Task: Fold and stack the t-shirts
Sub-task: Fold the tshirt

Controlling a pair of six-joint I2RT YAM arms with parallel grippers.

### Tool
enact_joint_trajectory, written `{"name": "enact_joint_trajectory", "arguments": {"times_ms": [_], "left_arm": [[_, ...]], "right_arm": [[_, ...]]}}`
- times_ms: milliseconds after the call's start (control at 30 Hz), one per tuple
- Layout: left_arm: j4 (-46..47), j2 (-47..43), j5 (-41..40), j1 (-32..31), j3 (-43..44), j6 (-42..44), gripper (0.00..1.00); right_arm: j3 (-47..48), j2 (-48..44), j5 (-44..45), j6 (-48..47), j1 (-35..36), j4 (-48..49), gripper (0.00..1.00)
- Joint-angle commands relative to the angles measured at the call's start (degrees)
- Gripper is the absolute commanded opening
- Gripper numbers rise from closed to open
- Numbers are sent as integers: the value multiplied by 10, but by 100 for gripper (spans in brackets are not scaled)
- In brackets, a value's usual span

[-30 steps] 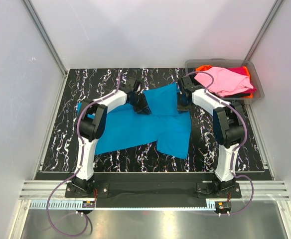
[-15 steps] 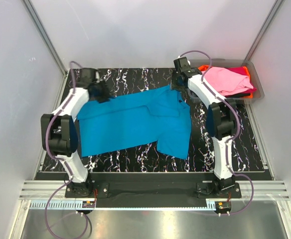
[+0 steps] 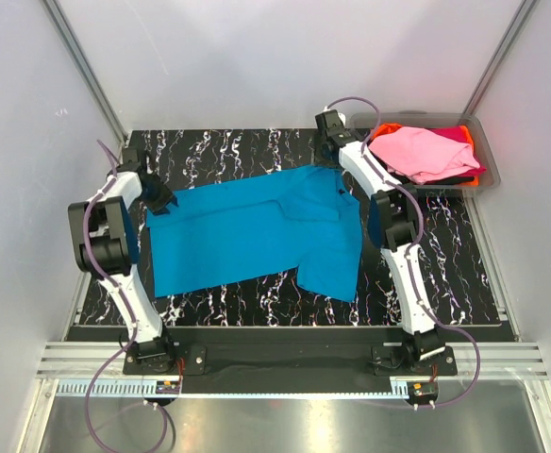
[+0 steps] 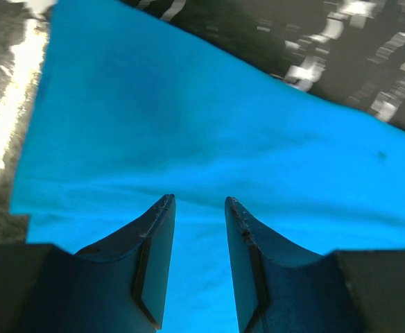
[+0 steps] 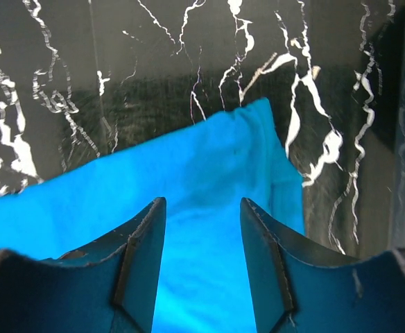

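A turquoise-blue t-shirt (image 3: pixel 257 231) lies spread on the black marble table, with one flap folded down at its front right. My left gripper (image 3: pixel 158 199) hangs over the shirt's left end, open, with only blue cloth (image 4: pixel 188 125) below its fingers (image 4: pixel 199 201). Over the shirt's back right corner (image 5: pixel 258 118), my right gripper (image 3: pixel 338 168) is also open (image 5: pixel 202 201) and holds nothing. A light pink t-shirt (image 3: pixel 422 151) tops a pile with orange (image 3: pixel 384 128), magenta and black ones.
The pile sits in a clear grey plastic bin (image 3: pixel 488 179) at the back right corner of the table (image 3: pixel 436 255). White walls and metal frame posts close in the table on three sides. A metal rail runs along the near edge.
The left arm swung outward from the shirt's middle, and the right arm moved toward the back edge of the blue shirt. Both grippers have opened and let go of the cloth.
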Motion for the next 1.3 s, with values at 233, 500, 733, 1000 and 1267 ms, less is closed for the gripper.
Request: {"name": "enact_joint_trajectory", "arguments": {"times_ms": [233, 500, 733, 1000, 1267], "left_arm": [[13, 107, -2, 31, 87, -9, 40], [1, 187, 54, 34, 238, -9, 42], [-37, 161, -6, 29, 265, 9, 43], [-57, -60, -93, 0, 84, 2, 50], [-75, -310, -123, -36, -202, -89, 48]], "right_arm": [[113, 105, -22, -14, -2, -1, 56], [228, 161, -55, 14, -18, 5, 56], [221, 101, -83, 42, -20, 5, 61], [160, -51, -86, 37, -11, -60, 70], [-39, -256, -140, 49, 21, -141, 74]]}}
